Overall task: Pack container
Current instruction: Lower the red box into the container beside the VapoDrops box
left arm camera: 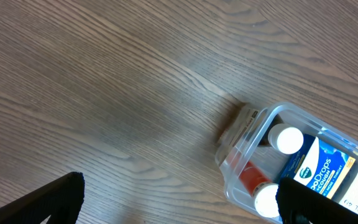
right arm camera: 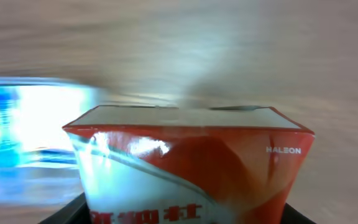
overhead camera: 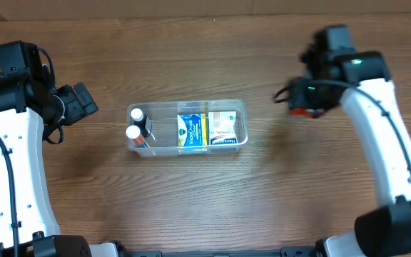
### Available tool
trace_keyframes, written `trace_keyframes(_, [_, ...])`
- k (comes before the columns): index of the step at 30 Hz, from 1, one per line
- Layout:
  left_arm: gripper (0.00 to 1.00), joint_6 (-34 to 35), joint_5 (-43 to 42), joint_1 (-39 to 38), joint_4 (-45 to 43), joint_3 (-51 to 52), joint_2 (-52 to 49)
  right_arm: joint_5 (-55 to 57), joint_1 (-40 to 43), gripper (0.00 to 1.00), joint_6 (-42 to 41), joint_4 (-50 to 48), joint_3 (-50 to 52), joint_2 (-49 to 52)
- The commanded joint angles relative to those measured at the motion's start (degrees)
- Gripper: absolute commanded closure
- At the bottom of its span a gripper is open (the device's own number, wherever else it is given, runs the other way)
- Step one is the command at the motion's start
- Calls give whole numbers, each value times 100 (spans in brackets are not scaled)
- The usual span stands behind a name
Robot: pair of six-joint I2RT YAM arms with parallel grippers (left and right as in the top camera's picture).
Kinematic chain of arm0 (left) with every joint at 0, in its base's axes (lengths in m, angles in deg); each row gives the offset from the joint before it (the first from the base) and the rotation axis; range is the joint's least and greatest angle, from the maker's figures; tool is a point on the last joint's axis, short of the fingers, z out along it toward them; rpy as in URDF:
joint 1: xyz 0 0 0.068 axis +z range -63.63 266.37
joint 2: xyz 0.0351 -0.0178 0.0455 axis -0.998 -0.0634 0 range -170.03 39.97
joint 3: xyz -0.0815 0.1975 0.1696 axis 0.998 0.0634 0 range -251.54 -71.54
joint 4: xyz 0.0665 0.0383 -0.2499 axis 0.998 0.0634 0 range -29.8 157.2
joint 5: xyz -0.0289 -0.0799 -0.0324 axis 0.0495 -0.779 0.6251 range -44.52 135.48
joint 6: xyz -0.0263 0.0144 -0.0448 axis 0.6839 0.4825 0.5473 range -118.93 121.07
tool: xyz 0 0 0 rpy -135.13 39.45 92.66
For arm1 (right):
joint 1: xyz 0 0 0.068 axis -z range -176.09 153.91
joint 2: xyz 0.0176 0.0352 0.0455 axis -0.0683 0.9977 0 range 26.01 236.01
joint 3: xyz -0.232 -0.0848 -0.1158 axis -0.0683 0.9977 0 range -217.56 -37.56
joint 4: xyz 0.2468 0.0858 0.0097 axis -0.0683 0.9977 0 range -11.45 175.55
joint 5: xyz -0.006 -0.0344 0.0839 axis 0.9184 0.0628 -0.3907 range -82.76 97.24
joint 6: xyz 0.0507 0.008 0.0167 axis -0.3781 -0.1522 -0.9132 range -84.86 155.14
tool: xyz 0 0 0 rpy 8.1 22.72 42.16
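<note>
The clear plastic container [overhead camera: 238, 107] sits mid-table; it also shows in the left wrist view [left arm camera: 238, 146]. It holds two white-capped bottles [overhead camera: 136, 114], a blue and yellow drops box [overhead camera: 190, 130] and a white box [overhead camera: 222, 125]. My right gripper [overhead camera: 302, 108] is to the right of the container, shut on a red and white box [right arm camera: 191, 165] that fills the right wrist view, held above the table. My left gripper [left arm camera: 179, 202] is open and empty, left of the container; its right finger overlaps the container's near corner in the view.
The wooden table [overhead camera: 205, 193] surrounds the container. Both white arms stand along the left and right sides. The container appears blurred at the left in the right wrist view [right arm camera: 17, 124].
</note>
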Motion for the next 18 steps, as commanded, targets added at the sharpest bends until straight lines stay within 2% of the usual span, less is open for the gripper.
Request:
trace_keyframes(1, [0,-114,35,-4,17,20,46,2,-1239,40,-951,-184,-387,-251])
trace_keyframes(5, [0,-114,35,-7,48,20,46,90,-2288,39,-1508,-774,-223,70])
trace_keyframes(8, [0,-114,37,-4,109,20,46,87,-2295,37,-1921,-828,-33,553])
trace_keyframes(15, [0,-116,37,-4,114,20,46,85,-2293,35,-1937,-1049,387,1268])
trace_keyframes(16, [0,-116,37,-4,114,20,46,85,-2293,33,-1937,-1097,461,1303])
trace_keyframes(18, [0,-116,37,-4,114,20,46,85,-2293,21,-1934,-1095,520,1370])
